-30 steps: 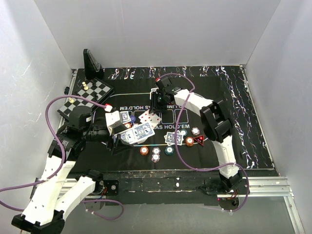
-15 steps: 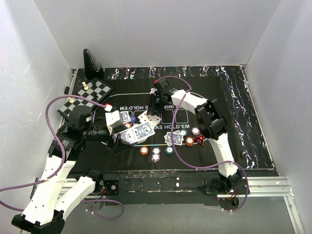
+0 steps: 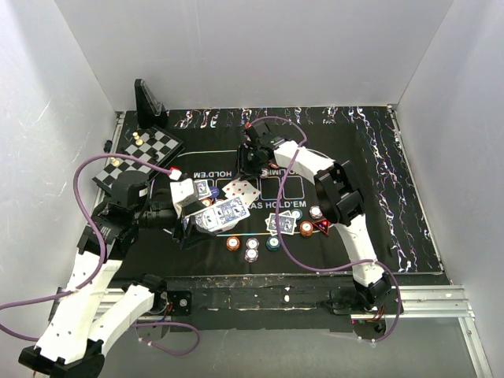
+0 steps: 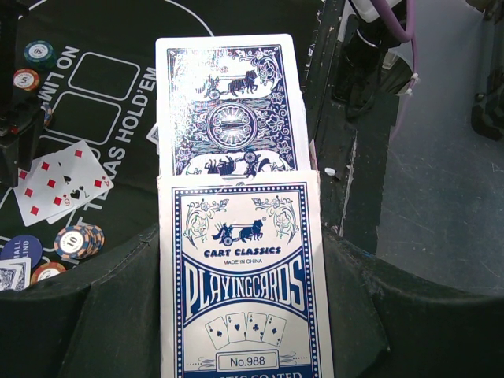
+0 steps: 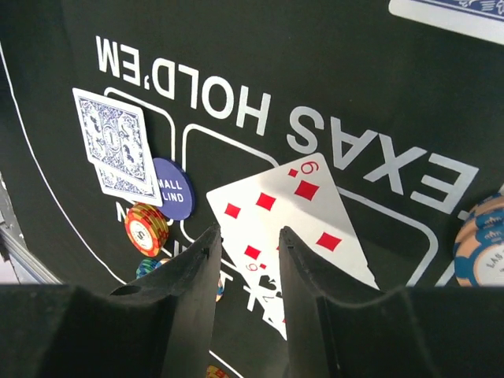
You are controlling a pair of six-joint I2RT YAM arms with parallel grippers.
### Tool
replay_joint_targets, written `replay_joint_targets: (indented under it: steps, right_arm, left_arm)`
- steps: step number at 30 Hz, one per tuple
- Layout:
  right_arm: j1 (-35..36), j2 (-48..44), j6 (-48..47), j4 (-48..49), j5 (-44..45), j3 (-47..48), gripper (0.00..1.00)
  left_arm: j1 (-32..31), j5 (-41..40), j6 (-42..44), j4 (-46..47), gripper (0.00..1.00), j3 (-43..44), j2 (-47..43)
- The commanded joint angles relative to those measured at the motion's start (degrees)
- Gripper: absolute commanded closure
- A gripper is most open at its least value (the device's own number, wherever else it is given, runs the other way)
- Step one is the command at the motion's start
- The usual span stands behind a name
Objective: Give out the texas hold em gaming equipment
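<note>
Two face-down hands, a start on the board and several chip piles are out, so I judge the distribution roughly halfway. Seen from above, the black mat [image 3: 378, 197] covers most of the table, and the chessboard [image 3: 146, 153] sits off its 10 o'clock corner, no part of this job. The left gripper [image 4: 244, 339] hangs over the mat's 8 o'clock side, clamped on the card box [image 4: 240, 252]. One patterned-back card [image 4: 228, 102] sticks out of the box's open top, ready to be drawn; how many cards remain inside I cannot tell. The right gripper [image 5: 248, 236] hovers near the mat's centre, jaws partly spread with nothing between them. It is directly over the face-up red cards [image 5: 295, 224], a six of diamonds overlapping another card in the printed boxes. One face-down pair [image 5: 114, 150] lies at about 9 o'clock from those, and a second pair [image 3: 281, 224] at about 5 o'clock. Among the chips, the orange pile [image 3: 233, 242], white pile [image 3: 251, 250] and teal pile [image 3: 272, 242] line the 6 o'clock edge. Another orange chip [image 3: 306, 228] and white chip [image 3: 316, 211] sit toward 4 o'clock beside the red triangle marker [image 3: 321, 227]. A blue chip [image 5: 172, 189] touches the 9 o'clock pair. I cannot pick out the yellow disc. Left to do, as I read it: more board cards, and perhaps further hands and stakes.
</note>
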Motion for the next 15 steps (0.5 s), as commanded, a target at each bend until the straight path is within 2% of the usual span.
replay_joint_targets:
  steps: [1, 3, 4, 6, 10, 15]
  right_arm:
    - [0.03, -6.70, -1.66, -3.02, -0.71, 2.93, 0.54]
    - [-0.23, -10.21, -2.19, -4.25, -1.06, 2.24, 0.49]
    - [-0.32, -11.97, -2.46, -4.52, -1.50, 1.54, 0.35]
    - [-0.58, -16.01, -2.72, -5.22, -2.29, -0.75, 0.25]
    - [-0.93, -24.62, -2.02, -6.72, -4.04, -6.63, 0.16]
    - [-1.11, -35.88, 0.43, -6.63, -5.28, -15.59, 0.13]
  left_arm:
    - [-0.23, 0.24, 1.09, 0.48, 1.00, -1.01, -0.86]
    - [-0.14, 0.59, 1.70, 0.22, 1.00, -1.36, -0.95]
    - [-0.23, 0.85, 1.88, 0.22, 1.00, -1.54, -1.21]
    - [-0.23, 0.94, 2.75, -0.22, 1.00, -1.89, -1.47]
    - [-0.32, -0.02, 4.69, -0.83, 1.00, -2.59, -1.91]
    - [-0.23, -0.37, 4.52, -1.10, 1.00, -3.91, -2.26]
